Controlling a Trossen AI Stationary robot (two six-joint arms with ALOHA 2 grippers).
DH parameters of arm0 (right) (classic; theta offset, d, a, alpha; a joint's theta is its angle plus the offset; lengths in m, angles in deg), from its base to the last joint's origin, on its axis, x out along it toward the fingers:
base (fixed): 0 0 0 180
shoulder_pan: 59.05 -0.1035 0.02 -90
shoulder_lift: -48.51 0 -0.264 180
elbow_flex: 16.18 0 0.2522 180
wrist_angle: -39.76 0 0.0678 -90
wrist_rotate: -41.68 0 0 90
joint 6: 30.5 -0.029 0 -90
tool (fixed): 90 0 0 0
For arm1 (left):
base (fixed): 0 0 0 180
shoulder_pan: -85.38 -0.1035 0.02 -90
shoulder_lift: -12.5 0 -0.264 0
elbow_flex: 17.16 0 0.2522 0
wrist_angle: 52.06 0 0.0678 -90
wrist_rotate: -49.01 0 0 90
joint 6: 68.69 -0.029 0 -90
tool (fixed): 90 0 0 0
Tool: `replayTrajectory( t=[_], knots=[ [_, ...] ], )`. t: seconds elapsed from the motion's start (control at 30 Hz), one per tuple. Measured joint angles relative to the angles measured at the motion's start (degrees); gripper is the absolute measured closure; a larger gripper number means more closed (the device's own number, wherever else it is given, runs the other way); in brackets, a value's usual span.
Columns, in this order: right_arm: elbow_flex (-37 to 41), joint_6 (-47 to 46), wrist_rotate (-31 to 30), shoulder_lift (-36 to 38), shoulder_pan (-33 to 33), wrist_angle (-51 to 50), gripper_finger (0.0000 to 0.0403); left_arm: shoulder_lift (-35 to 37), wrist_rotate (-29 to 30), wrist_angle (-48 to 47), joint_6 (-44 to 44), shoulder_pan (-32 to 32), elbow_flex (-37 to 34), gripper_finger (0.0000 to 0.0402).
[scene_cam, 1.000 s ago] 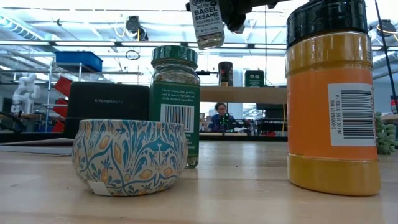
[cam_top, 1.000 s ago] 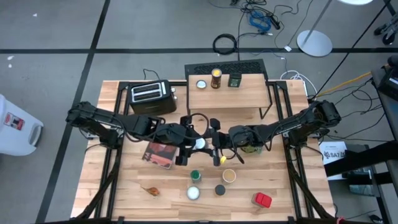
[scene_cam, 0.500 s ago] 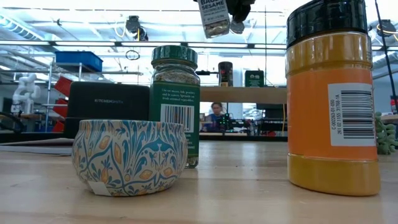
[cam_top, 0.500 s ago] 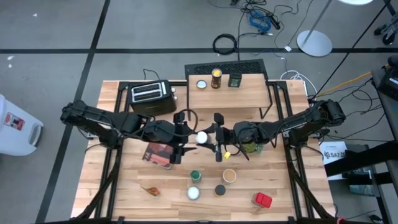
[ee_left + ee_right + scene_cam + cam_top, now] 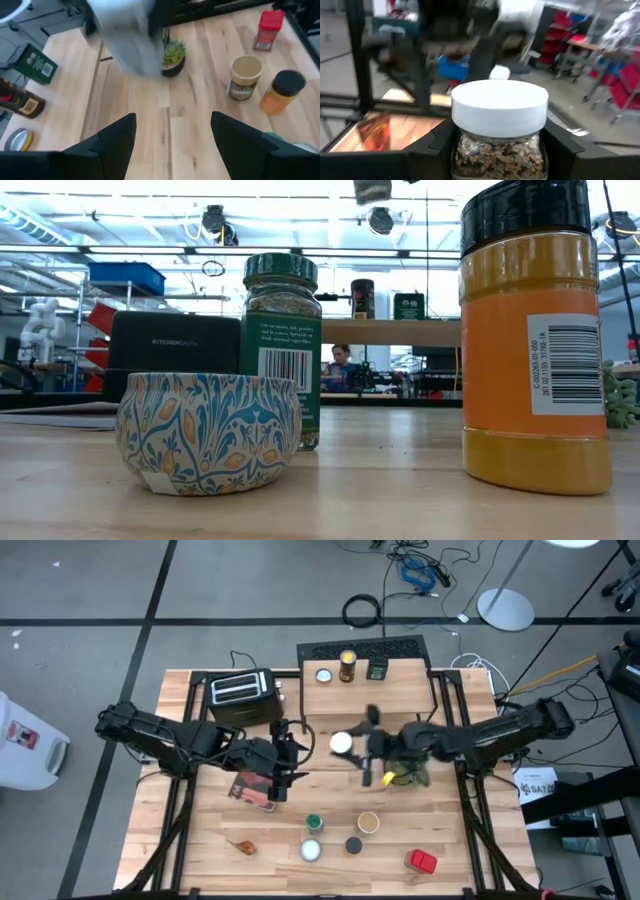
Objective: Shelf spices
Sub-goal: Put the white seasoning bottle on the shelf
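Two grippers over mid-desk. Right gripper (image 5: 352, 745): clamped on a white-lidded seasoning jar (image 5: 499, 129), held in the air just short of the shelf's front edge; jar contents are coarse tan flakes. Left gripper (image 5: 296, 753): fingers spread wide, holding nothing, above the reddish book (image 5: 256, 789).

Shelf (image 5: 366, 690), light wooden top, far side of desk (image 5: 200, 840): carries a round tin (image 5: 324, 675), an amber bottle (image 5: 347, 666) and a dark green box (image 5: 378, 668).

Near edge of desk: green-lidded jar (image 5: 281, 345), patterned tin (image 5: 209, 432), orange black-capped shaker (image 5: 534, 335), tan-lidded jar (image 5: 244, 76), red-capped container (image 5: 266, 29).

Black toaster (image 5: 240, 692) stands left of the shelf; potted plant (image 5: 172, 55) is near the right arm.
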Motion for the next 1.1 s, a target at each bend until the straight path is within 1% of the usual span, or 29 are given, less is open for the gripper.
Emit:
replayTrajectory(
  t=[0.17,0.27,0.43,0.57,0.73,0.9,0.97,1.1],
  knots=[
    [0.0,1.8,-4.87,8.52,2.43,-7.07,0.0216,0.0,0.21,-0.14,0.01,0.02,-0.16,0.0134],
    [0.0,1.93,-6.21,13.18,5.15,-10.74,0.0216,0.0,0.23,1.3,-0.03,0.02,-1.7,0.0134],
    [0.0,1.84,-6.04,19.47,10.79,-16.52,0.0216,-0.02,-0.31,9.53,-0.47,0.0,-7.49,0.0134],
    [0.0,1.67,-5.89,22.72,15.92,-21.08,0.0216,-0.02,-3.22,21.13,-0.49,0.0,-14.5,0.0134],
    [0.0,-0.03,-4.23,23.63,22.94,-25.18,0.0216,-0.06,-6.38,38.4,-1.73,0.52,-24.15,0.0134],
    [0.0,-1.33,-3.31,22.32,29.77,-25.34,0.0216,-0.05,-7.66,53.51,-1.99,1.14,-32.23,0.0134],
    [0.0,-1.92,-0.69,21.59,32.53,-24.73,0.0216,-0.06,-8.2,57.64,-1.96,1.51,-34.73,0.0134],
    [0.0,-3.1,3.83,20.12,38.27,-23.56,0.0216,-0.07,-8.2,61.61,-1.9,2.31,-37.84,0.0134]
  ],
)
